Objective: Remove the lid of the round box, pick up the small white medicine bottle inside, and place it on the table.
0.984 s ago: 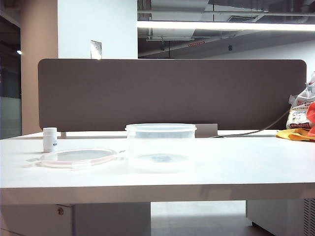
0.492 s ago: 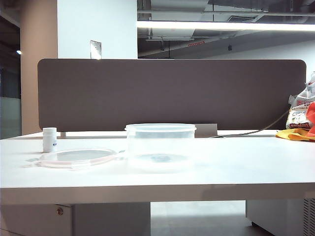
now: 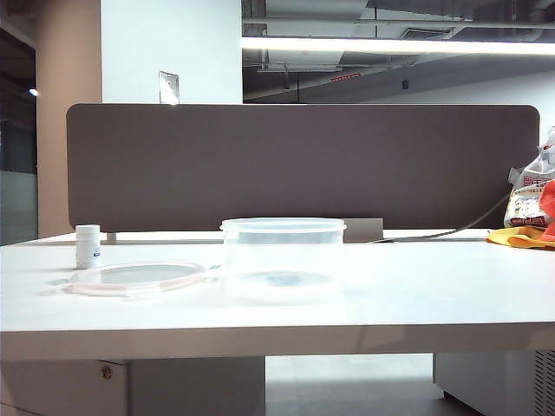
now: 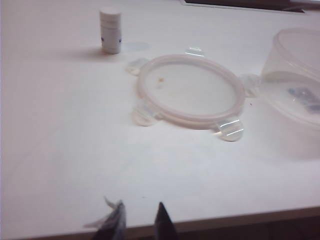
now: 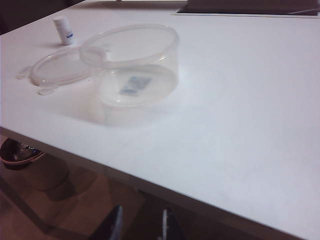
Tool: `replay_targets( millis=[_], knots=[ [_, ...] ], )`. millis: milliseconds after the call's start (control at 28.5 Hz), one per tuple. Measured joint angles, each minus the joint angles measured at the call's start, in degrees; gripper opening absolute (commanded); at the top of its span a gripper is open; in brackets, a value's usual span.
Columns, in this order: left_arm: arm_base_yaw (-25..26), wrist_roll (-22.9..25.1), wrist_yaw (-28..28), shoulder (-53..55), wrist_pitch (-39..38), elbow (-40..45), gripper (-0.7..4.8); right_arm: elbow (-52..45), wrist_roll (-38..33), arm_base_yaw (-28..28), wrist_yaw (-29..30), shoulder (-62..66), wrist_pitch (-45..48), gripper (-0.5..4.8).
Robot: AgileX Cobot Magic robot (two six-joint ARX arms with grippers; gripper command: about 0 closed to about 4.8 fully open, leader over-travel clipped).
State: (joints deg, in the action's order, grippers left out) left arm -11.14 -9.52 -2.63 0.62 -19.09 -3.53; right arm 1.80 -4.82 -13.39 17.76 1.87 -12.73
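- On the table [image 3: 416,286], near the centre in the exterior view, the round box [image 3: 284,258] stands upright and uncovered; its clear wall shows nothing inside except a small bluish label patch at the floor, also visible from the right wrist view [image 5: 134,85].
- The lid [image 3: 137,278] lies flat on the tabletop just beside the box on its left, its clip tabs spread outward; in the left wrist view one tab lies next to the box wall, though contact cannot be confirmed.
- The small white medicine bottle [image 3: 88,246] stands upright on the table, outside the box, behind the lid's far left edge and apart from it.
- The left gripper [image 4: 138,220] is seen only as two dark fingertips at the near table edge, close together with a narrow gap, holding nothing, well short of the lid [image 4: 191,90] and bottle [image 4: 110,30].
- The right gripper [image 5: 141,224] hangs off the table's near edge, its fingertips a small gap apart and empty, well apart from the box.
- A dark brown divider panel [image 3: 303,165] stands behind the table; a bag and orange cloth [image 3: 531,217] sit at the far right.
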Motion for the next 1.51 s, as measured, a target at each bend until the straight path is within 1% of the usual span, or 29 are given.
replay_targets(
  millis=[176,703,773,879,984,1089,1195,1511],
  knots=[
    [0.0,-0.44,0.04,0.0,0.0,0.0,0.83,0.0,0.0,0.02,-1.64,0.0,0.0,1.07],
    [0.07,-0.44,0.07,0.02,0.02,0.0,0.83,0.0,-0.02,0.02,-1.68,0.0,0.0,1.07],
    [1.03,0.11,0.04,-0.17,0.0,0.0,0.83,0.0,0.0,0.02,-1.68,0.0,0.0,1.07],
    [3.23,3.65,-1.36,-0.52,0.15,0.02,0.83,0.0,-0.02,0.02,-1.68,0.0,0.0,1.07],
    [7.65,5.7,-2.25,-0.46,2.27,0.57,0.83,0.0,0.0,0.02,-1.68,-0.02,0.02,1.08],
    [12.52,5.97,-2.54,-0.46,6.34,1.7,0.83,0.0,0.0,0.02,-1.68,-0.02,0.0,1.07],
    [15.04,5.64,-2.4,-0.46,9.11,2.64,0.83,0.0,0.0,0.02,-1.68,-0.02,0.0,1.07],
    [14.16,5.88,-2.05,-0.46,9.22,2.67,0.83,0.0,0.0,0.02,-1.68,-0.02,0.02,1.07]
  ],
)
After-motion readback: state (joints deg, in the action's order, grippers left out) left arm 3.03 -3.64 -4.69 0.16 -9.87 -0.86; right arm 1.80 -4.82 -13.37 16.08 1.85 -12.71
